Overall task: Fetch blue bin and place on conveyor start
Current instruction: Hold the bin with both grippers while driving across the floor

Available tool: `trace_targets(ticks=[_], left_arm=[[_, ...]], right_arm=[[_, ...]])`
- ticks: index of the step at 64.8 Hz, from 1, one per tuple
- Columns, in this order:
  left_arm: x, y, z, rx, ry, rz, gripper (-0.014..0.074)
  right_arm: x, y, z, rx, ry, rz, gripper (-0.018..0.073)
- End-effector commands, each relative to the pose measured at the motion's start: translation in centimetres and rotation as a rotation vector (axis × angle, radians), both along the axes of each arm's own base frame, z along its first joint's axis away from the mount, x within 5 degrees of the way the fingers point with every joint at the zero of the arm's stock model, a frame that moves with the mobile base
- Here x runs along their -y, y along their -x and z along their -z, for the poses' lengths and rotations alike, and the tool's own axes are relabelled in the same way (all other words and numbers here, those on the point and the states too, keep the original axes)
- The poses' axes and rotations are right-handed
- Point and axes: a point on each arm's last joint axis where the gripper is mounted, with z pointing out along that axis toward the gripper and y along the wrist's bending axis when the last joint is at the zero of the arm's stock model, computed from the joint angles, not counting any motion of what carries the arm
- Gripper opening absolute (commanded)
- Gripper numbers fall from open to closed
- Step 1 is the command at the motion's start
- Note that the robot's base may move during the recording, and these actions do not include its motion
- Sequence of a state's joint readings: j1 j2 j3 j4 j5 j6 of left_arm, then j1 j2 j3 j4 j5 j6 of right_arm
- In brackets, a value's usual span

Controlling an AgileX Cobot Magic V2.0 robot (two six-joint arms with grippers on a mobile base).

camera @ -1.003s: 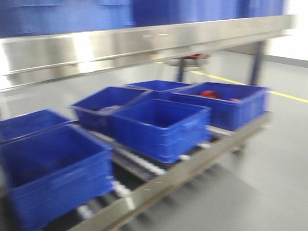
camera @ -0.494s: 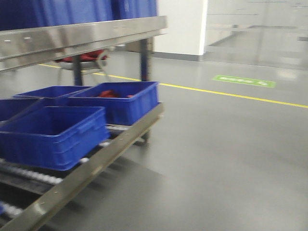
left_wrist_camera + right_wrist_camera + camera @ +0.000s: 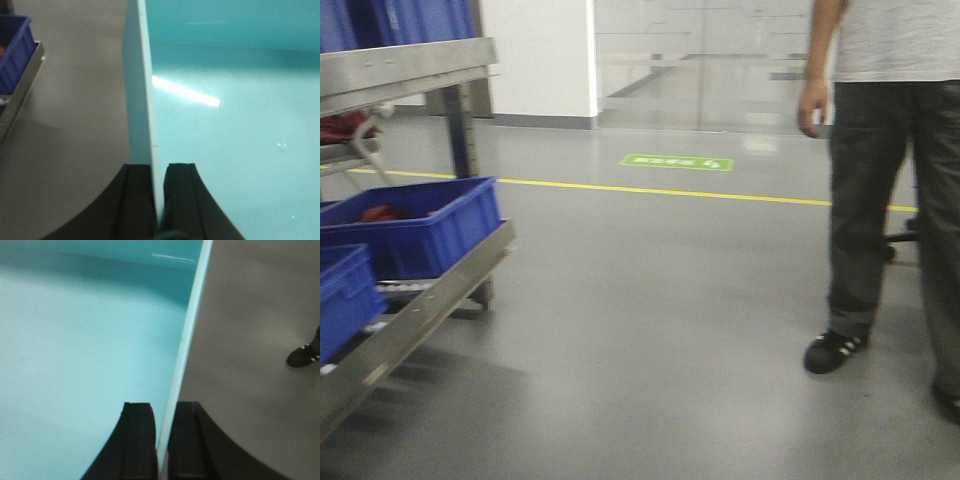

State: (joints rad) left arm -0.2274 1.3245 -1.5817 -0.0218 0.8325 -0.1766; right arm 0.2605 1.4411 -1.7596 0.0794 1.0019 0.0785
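Front camera scans floor (image 3: 650, 330); wrist cameras look closely down blue bin (image 3: 225, 125).

The bin (image 3: 75, 340) wall was clamped by the right gripper (image 3: 162, 412); a shoe (image 3: 304, 356) was seen on the grey floor (image 3: 250, 330).

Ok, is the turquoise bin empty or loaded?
Empty, as far as shown: both wrist views show only bare floor inside the blue bin; the rest is out of frame.

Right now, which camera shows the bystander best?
The front-facing view: it shows the bystander from waist to shoes, on the right. The right wrist view catches only one shoe; the left wrist view shows nothing of them.
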Motion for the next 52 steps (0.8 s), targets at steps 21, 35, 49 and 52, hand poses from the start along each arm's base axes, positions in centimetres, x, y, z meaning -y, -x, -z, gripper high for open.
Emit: trace_targets(ticks=[21, 35, 49, 52], left_arm=[[-0.43, 0.20, -0.97, 0.072, -0.024, -0.014, -0.0111], [-0.43, 0.20, -0.97, 0.072, -0.024, -0.014, -0.0111], [-0.43, 0.20, -0.97, 0.072, -0.024, -0.014, -0.0111], [-0.43, 0.20, -0.97, 0.072, -0.024, -0.014, -0.0111]], right_arm=[[0.75, 0.37, -0.91, 0.063, 0.046, 0.016, -0.0152], [0.75, 0.37, -0.91, 0.063, 0.046, 0.016, -0.0152], [0.75, 0.37, -0.91, 0.063, 0.046, 0.016, -0.0152], [0.75, 0.37, -0.91, 0.063, 0.046, 0.016, -0.0152]])
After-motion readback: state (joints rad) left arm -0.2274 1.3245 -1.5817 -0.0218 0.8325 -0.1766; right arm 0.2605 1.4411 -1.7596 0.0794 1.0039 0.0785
